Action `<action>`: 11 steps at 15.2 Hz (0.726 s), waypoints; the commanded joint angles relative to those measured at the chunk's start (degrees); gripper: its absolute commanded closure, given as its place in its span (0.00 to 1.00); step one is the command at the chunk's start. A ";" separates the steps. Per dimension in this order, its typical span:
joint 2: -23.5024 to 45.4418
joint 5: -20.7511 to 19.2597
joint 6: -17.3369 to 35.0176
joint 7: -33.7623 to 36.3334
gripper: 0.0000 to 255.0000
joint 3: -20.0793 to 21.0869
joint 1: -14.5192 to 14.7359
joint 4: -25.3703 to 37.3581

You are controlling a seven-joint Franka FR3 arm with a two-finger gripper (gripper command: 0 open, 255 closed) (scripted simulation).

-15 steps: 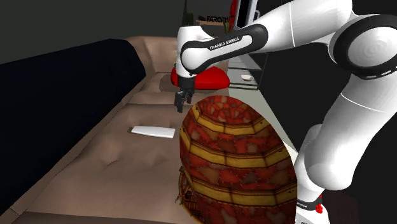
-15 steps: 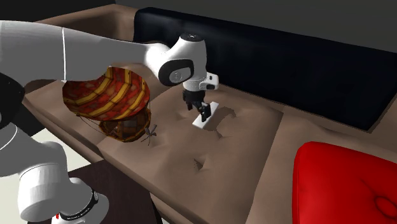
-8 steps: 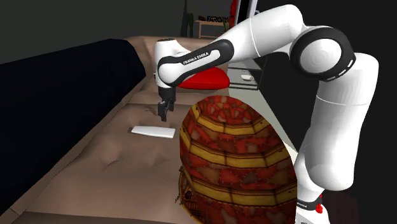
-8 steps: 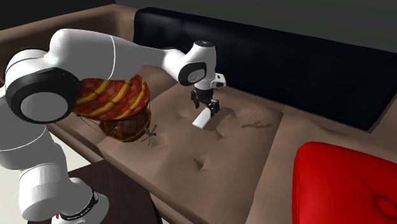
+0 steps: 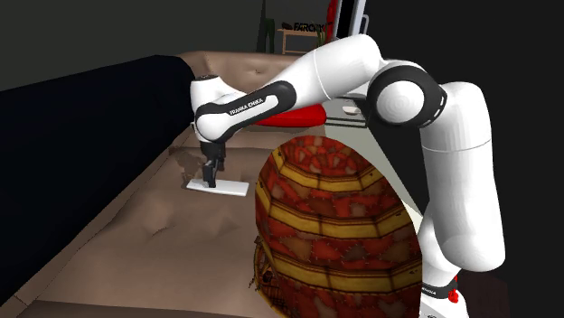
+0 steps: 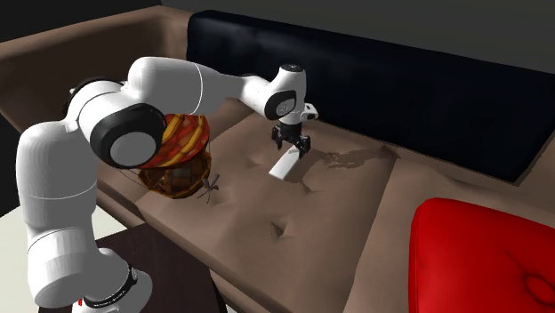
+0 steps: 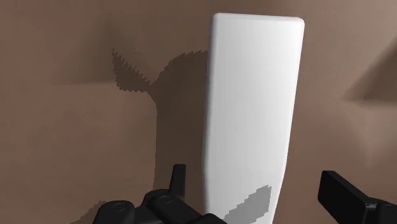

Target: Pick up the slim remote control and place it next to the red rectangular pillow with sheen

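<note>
On brown sofa seat (image 6: 302,213): flat white round-cornered remote (image 7: 251,108); black gripper (image 7: 257,194) spread, straddling its end.

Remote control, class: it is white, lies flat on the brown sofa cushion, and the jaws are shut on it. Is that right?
Not quite. The jaws are open, not shut on it: the wrist view shows them apart, one either side of the white remote control, touching neither edge. It does lie flat on the brown sofa cushion.

White remote (image 7: 251,114), brown sofa cushions (image 6: 293,233), dark navy backrest (image 6: 400,80), red pillow (image 6: 485,258), red-and-yellow banded dome (image 5: 334,226)
</note>
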 commanded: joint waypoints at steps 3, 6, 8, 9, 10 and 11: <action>1.64 -0.25 2.27 0.00 0.00 -0.01 0.14 -0.63; 2.53 -0.35 3.83 0.06 0.00 -0.07 0.16 -1.30; 2.54 -0.35 3.83 0.06 0.00 -0.07 0.16 -1.28; 2.54 -0.35 3.83 0.06 0.00 -0.07 0.16 -1.28; 2.54 -0.35 3.83 0.06 0.00 -0.07 0.16 -1.28; 2.54 -0.35 3.83 0.06 0.00 -0.07 0.16 -1.28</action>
